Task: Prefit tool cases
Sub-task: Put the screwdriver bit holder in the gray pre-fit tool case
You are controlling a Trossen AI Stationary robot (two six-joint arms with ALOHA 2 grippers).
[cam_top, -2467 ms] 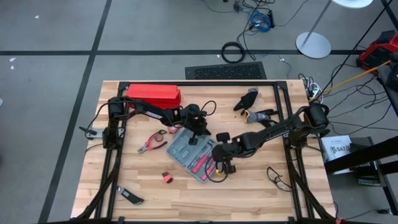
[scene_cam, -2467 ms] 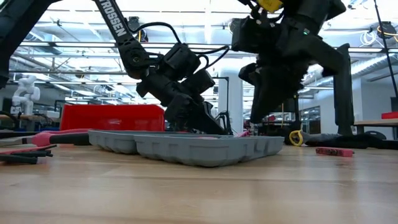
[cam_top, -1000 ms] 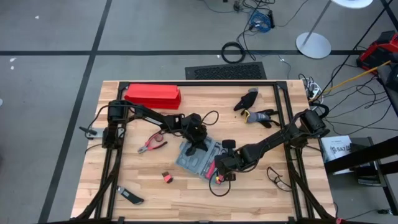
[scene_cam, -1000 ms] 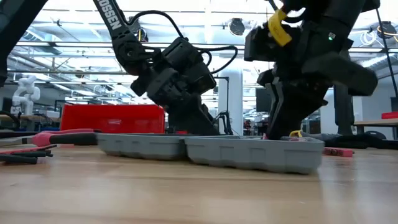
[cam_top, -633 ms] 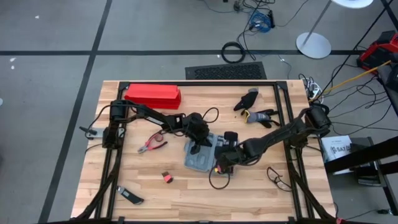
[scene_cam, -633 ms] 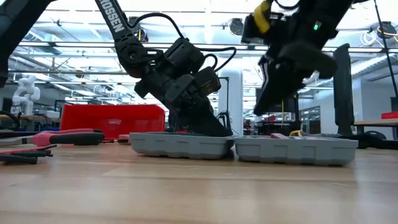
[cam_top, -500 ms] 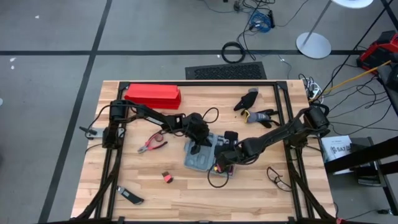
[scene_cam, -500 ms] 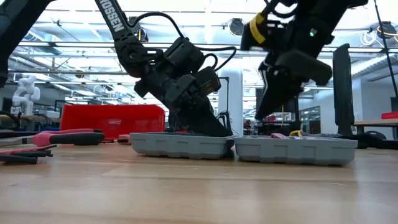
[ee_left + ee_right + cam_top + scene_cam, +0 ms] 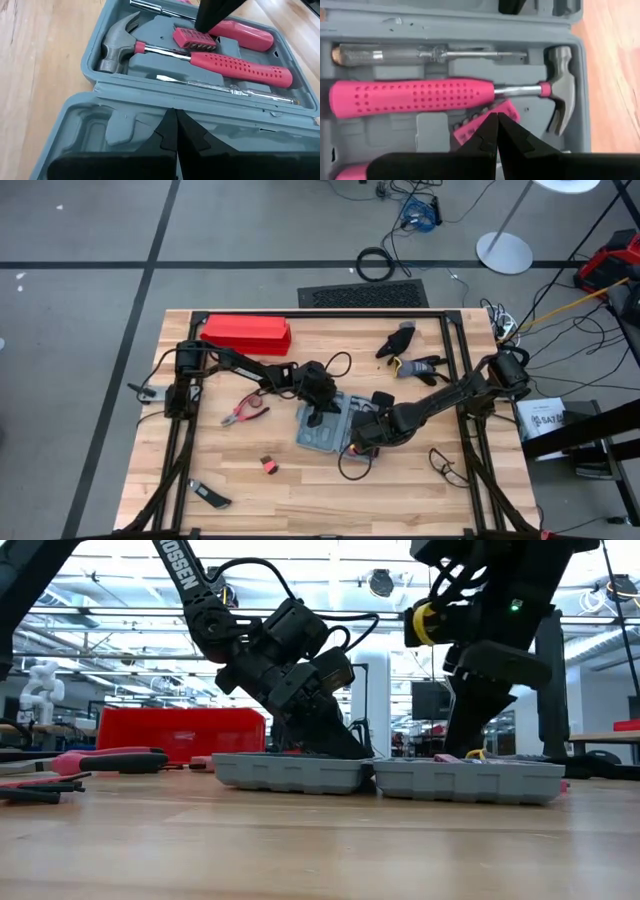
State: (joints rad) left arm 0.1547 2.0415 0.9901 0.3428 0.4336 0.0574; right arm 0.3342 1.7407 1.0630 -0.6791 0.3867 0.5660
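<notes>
One tool case (image 9: 328, 427) lies open flat mid-worktop (image 9: 250, 490), its two halves side by side, long axis running left to right. I see my left gripper (image 9: 316, 418), fingers together, angled down into the empty half; my right gripper (image 9: 360, 442), also pinched closed, stands over the tool half. Only the wrist views show me the pink-handled hammer (image 9: 445, 97) seated in its recess.
</notes>
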